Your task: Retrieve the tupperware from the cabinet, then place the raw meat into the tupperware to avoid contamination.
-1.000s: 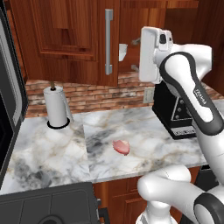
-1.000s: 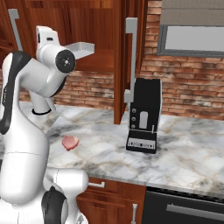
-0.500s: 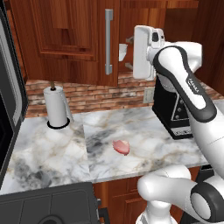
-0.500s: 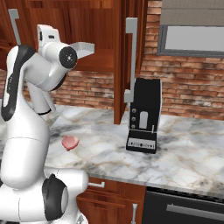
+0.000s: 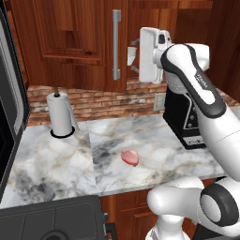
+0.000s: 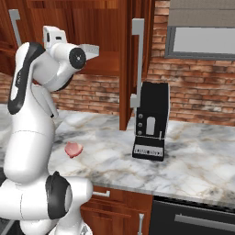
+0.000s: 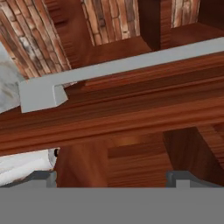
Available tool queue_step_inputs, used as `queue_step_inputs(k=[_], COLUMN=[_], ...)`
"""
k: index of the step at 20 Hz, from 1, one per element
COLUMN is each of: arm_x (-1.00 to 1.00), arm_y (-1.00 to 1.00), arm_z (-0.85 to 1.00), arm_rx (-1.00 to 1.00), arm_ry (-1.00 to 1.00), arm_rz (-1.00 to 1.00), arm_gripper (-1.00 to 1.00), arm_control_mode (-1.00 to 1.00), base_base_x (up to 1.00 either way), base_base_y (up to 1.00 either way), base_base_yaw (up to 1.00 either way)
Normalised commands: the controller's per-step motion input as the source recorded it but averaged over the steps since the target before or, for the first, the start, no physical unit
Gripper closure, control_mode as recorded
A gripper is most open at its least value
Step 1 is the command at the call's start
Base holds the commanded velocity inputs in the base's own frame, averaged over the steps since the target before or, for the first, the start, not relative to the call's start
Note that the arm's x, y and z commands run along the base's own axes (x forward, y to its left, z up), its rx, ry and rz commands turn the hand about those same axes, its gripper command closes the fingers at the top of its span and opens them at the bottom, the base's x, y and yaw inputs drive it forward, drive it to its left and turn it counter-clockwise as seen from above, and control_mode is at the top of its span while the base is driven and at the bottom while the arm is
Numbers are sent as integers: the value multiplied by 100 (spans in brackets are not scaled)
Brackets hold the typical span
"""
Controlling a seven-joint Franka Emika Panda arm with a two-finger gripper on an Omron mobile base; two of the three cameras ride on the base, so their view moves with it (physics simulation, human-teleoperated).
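The cabinet (image 5: 70, 42) is reddish-brown wood. Its left door is open, with a vertical silver handle (image 5: 116, 44). The right door (image 6: 127, 69) stands swung out, edge-on. A small whitish tupperware (image 6: 90, 49) sits inside the opening, partly behind my wrist. In the left base view the tupperware (image 5: 130, 52) lines up between my fingers. My gripper (image 5: 135, 56) is open, raised in front of the opening, and points at the left door's handle (image 7: 131, 65), which crosses the hand view close up. The gripper (image 7: 113, 177) holds nothing. The raw meat (image 5: 130, 157), a pink oval slab, lies on the marble counter (image 5: 56, 159).
A white paper-towel roll (image 5: 61, 115) stands at the back left of the counter. A black coffee machine (image 6: 150, 121) sits on the right, beside the open right door. A dark appliance (image 5: 11, 108) borders the left side, and a brick wall (image 6: 193, 96) runs behind.
My hand has shifted a little left toward the cabinet's left handle as the arm swung. The jaws stayed open, and the meat and tupperware have not moved.
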Motion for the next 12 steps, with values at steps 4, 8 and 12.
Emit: queue_step_inputs(k=[4,8,12], arm_x=[17,11,3], arm_y=[0,4,9], arm_z=[-3,0,0], arm_rx=[0,0,0], arm_ry=[-2,-1,0], arm_rz=[1,0,1], arm_gripper=[-100,-100,-100], arm_control_mode=[-100,-100,-100], base_base_x=[0,0,0], base_base_y=[0,0,0], base_base_yaw=[0,0,0])
